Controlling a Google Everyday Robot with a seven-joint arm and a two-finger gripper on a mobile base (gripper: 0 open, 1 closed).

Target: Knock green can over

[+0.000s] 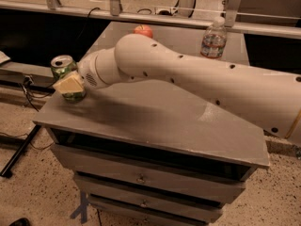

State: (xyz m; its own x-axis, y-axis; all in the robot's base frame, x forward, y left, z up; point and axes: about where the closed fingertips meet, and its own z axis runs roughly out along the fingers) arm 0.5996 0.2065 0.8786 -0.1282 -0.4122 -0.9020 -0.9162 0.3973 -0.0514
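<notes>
The green can (63, 67) stands upright at the left edge of the grey cabinet top (155, 117), silver top with pull tab showing. My white arm reaches across the top from the right. My gripper (69, 84) with its pale yellowish fingers is right against the can's front lower side, covering part of it. The can's middle is partly hidden behind the gripper.
A clear plastic water bottle (214, 37) stands at the back right of the top. A red apple (144, 30) sits at the back, behind my arm. Drawers lie below the front edge. Floor and cables are to the left.
</notes>
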